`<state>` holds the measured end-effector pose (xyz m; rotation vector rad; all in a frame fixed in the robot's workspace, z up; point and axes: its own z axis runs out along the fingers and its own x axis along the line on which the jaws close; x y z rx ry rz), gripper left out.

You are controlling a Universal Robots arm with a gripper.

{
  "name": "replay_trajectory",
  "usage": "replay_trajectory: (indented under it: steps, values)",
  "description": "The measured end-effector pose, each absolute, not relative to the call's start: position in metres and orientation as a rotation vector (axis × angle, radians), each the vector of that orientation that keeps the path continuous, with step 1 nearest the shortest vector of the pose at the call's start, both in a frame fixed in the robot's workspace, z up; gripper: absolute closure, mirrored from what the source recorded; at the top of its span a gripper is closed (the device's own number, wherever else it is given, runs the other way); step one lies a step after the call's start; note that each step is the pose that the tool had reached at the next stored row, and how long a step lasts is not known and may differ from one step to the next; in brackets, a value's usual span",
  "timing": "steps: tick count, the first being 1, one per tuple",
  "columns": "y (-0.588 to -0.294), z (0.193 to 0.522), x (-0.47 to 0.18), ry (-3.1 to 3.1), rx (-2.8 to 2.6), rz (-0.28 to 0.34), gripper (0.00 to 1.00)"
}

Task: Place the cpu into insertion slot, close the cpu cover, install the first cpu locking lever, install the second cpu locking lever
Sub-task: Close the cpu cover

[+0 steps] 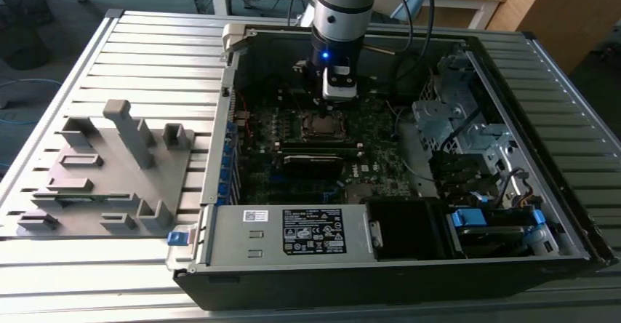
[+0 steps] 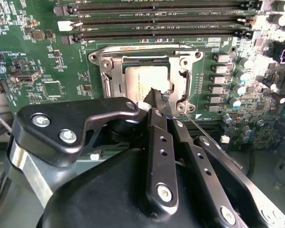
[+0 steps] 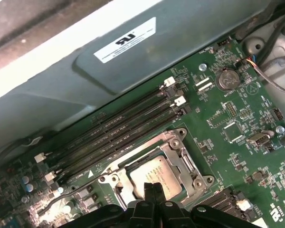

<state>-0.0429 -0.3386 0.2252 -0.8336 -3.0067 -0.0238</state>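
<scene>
The cpu (image 2: 141,78) lies flat in its socket on the green motherboard, its dull top showing through the window of the cpu cover (image 2: 107,71). The silvery cover lies down flat around the cpu (image 3: 156,172). My gripper (image 2: 159,97) hangs just above the socket's edge with its black fingers pressed together, shut, and nothing visible between them. In the first wrist view the gripper (image 3: 152,187) covers one edge of the chip, beside the cpu cover (image 3: 181,156). A thin wire lever (image 2: 199,127) runs out from a socket corner. In the exterior view the gripper (image 1: 339,97) stands directly above the cpu (image 1: 323,124).
The open computer case (image 1: 543,214) rests on a slatted metal table. Its grey power box (image 1: 291,232) with a white label sits at the front, and a drive cage (image 1: 456,119) on the exterior view's right. Memory slots (image 2: 156,23) lie beside the socket. A grey fixture (image 1: 107,170) stands outside the case.
</scene>
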Motion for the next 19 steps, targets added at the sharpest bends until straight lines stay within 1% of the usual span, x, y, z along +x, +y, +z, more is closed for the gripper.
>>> replay_trajectory:
  steps: [19]
  values:
    - [-0.3386,0.2251,-0.0429,-3.066,-0.571,-0.021,0.90]
